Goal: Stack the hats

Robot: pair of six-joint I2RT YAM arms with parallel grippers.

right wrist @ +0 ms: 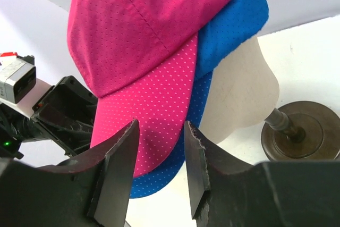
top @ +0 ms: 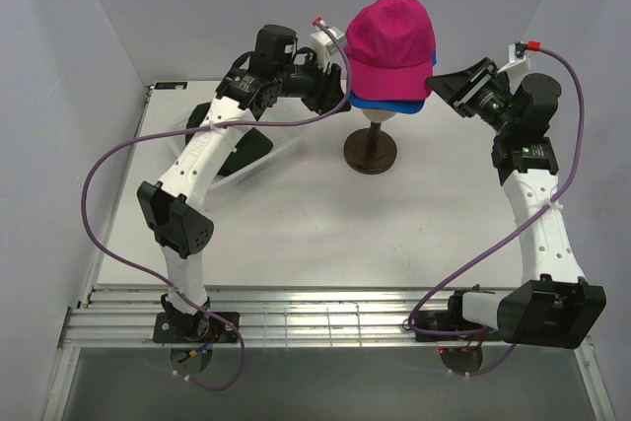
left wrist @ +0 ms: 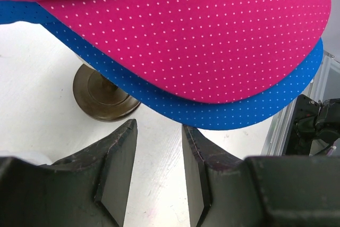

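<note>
A magenta pink cap (top: 389, 36) sits on top of a blue cap (top: 394, 104) on the cream mannequin head (top: 381, 117). My left gripper (top: 340, 81) is open and empty just left of the caps; in its wrist view (left wrist: 158, 126) the pink brim (left wrist: 212, 41) and the blue brim (left wrist: 249, 107) hang above the fingertips. My right gripper (top: 446, 86) is open and empty just right of the caps; in its wrist view (right wrist: 161, 126) it faces the pink cap (right wrist: 143, 41) and the blue cap (right wrist: 234, 25). A dark cap (top: 242, 150) lies under the left arm, partly hidden.
The mannequin head stands on a dark round base (top: 371, 152), which also shows in the left wrist view (left wrist: 103, 97) and the right wrist view (right wrist: 303, 131). White walls close in the table at the back and sides. A metal rail (top: 325, 317) runs along the near edge.
</note>
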